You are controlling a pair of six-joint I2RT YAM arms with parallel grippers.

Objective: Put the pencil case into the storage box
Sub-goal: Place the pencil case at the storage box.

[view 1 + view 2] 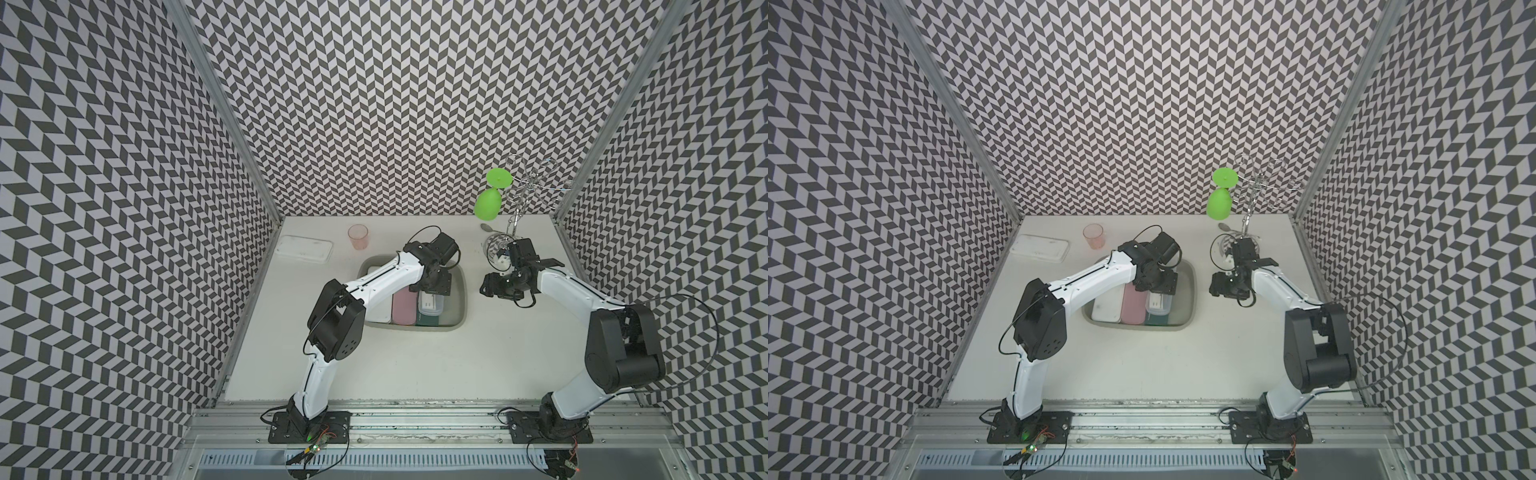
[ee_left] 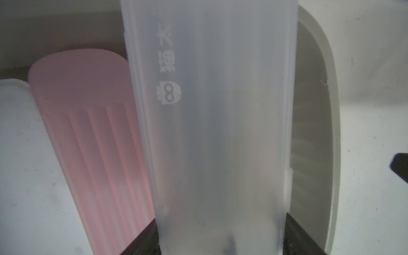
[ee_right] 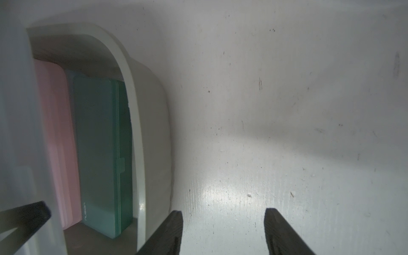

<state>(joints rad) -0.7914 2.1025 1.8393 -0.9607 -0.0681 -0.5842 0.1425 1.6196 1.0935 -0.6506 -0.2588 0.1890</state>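
Left gripper (image 2: 220, 238) clamps one end of frosted translucent rectangular plastic pencil case (image 2: 216, 132), which is held above shallow grey-olive plastic storage box (image 1: 459, 307) over teal hard case (image 3: 99, 143), beside ribbed pink case (image 2: 88, 114); right gripper (image 3: 224, 213) jaws apart, empty, over white table (image 3: 287, 110) just beside box.

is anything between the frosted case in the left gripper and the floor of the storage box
Yes: a teal plastic pencil case lies under the frosted translucent pencil case held by the left gripper, with a pink ribbed case and a white case beside it in the grey-olive plastic storage box. It would likely land on top.
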